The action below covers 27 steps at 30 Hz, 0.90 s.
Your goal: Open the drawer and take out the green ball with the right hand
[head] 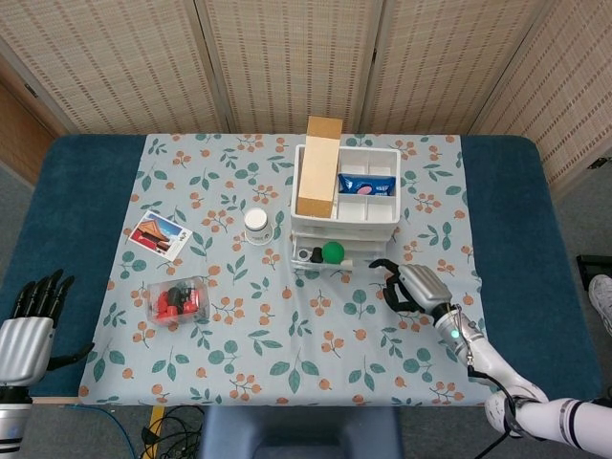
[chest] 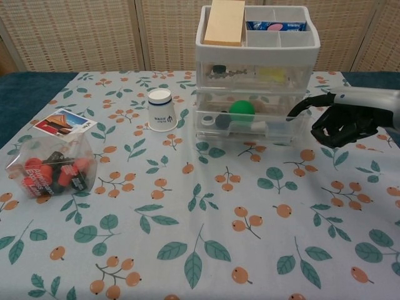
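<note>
A white drawer unit (head: 344,206) (chest: 253,94) stands at the table's back middle. Its bottom drawer (chest: 250,122) sits pulled out a little, and the green ball (head: 332,251) (chest: 241,107) lies inside with small dark items beside it. My right hand (head: 413,286) (chest: 347,122) hovers just right of the drawer's front corner, one finger stretched toward the drawer and the others curled in, holding nothing. My left hand (head: 27,320) is at the table's near left edge, far from the drawers, fingers apart and empty.
A wooden block (head: 319,164) (chest: 223,22) and a blue packet (head: 365,186) lie in the unit's top tray. A white paper cup (head: 256,225) (chest: 162,109), a picture card (head: 160,235) (chest: 64,122) and a clear bag of red and black pieces (head: 178,300) (chest: 51,169) lie on the floral cloth at left.
</note>
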{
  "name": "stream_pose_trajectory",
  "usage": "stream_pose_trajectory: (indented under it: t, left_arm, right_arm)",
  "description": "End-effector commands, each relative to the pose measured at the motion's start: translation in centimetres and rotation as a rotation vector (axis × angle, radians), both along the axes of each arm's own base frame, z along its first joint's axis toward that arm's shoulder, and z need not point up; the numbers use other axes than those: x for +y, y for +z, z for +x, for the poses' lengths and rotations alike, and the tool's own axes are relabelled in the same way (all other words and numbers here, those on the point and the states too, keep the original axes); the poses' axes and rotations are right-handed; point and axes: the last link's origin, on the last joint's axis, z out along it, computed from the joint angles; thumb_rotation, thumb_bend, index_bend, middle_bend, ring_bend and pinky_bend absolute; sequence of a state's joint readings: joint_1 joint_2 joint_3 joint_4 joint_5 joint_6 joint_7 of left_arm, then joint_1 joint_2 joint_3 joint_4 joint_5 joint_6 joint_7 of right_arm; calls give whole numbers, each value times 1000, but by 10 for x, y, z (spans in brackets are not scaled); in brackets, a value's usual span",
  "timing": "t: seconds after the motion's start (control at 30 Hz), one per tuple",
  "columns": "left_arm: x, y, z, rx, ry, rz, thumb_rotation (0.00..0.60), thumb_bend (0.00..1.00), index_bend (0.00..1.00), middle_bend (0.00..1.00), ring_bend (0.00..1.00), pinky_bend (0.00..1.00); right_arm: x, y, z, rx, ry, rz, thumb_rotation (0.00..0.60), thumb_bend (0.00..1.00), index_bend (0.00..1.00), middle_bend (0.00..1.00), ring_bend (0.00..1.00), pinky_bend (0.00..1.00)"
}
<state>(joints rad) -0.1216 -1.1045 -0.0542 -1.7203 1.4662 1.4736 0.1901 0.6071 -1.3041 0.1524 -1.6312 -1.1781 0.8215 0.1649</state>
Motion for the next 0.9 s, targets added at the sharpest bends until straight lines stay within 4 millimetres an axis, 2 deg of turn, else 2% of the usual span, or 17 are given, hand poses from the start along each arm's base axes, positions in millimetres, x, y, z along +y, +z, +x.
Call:
stream_pose_trajectory:
  t: [0.03,0.47,0.53,0.6,0.73,0.9]
  left_arm:
    - [0,0,0,1,1,-1,600,114,12,0,11,46]
    - [1,-2,0,11,5,-5,600,114,12,0,11,46]
    - [1,-3,-1,13,6,-8,600,114,12,0,11,46]
    - [1,-4,0,16,5,-11,600,114,12,0,11,46]
    - [1,-3,1,13,1,-7,600,114,12,0,11,46]
    - [1,-2,1,15,-2,-4,600,114,11,0,11,46]
  right_arm:
    - [3,0,0,0,3,5,600,602,245,741,855,1000]
    - [26,8,2,42,64,33,600,600,237,741,858,1000]
    - [27,13,3,55,78,29,600,528,152,741,862,1000]
    - [28,20,6,83,108,23,600,392,20,741,869,1000]
    - [29,35,20,119,179,2,600,365,0,744,873,1000]
    - [18,58,54,200,329,-63,600,366,27,777,889,1000]
